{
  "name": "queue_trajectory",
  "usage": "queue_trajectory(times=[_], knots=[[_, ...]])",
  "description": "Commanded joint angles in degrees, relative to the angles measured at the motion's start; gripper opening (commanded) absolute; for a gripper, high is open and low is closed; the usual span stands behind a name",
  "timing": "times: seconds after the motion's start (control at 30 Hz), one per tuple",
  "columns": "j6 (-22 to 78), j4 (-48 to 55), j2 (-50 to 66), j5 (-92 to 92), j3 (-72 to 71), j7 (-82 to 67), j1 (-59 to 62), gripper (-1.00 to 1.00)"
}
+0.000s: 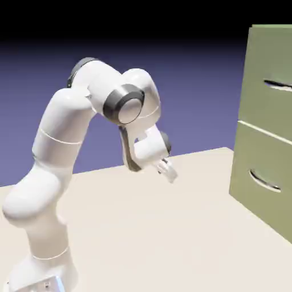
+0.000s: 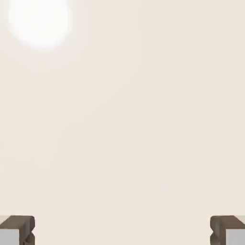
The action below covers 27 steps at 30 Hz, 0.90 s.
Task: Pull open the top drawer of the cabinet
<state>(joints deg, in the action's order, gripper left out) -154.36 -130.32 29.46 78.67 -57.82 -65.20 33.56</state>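
Note:
The olive-green cabinet (image 1: 263, 128) stands at the exterior view's right edge, cut off by the frame. Its top drawer (image 1: 268, 85) is the upper front, with a thin curved silver handle (image 1: 278, 85), and sits flush and shut. The lower drawer (image 1: 259, 174) has its own handle (image 1: 265, 181). My gripper (image 1: 170, 173) hangs above the table, pointing down and to the right, well to the left of the cabinet and touching nothing. In the hand view my gripper (image 2: 122, 232) is open, its fingertips (image 2: 18, 228) far apart at the bottom corners, nothing between them.
The beige table (image 1: 171, 239) stretches from the arm's base to the cabinet's foot. The hand view is filled by the same pale tabletop (image 2: 122, 119) with a bright glare spot at upper left.

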Motion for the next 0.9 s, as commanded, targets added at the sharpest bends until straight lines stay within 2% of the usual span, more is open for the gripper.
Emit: queue_trajectory(times=[0.0, 0.87], knots=[[0.46, 0.71, 1.44, 1.82, -1.34, -2.5, 0.79, 0.0], [12.28, 19.18, 38.82, 49.17, -36.13, -67.28, 21.4, 0.0]])
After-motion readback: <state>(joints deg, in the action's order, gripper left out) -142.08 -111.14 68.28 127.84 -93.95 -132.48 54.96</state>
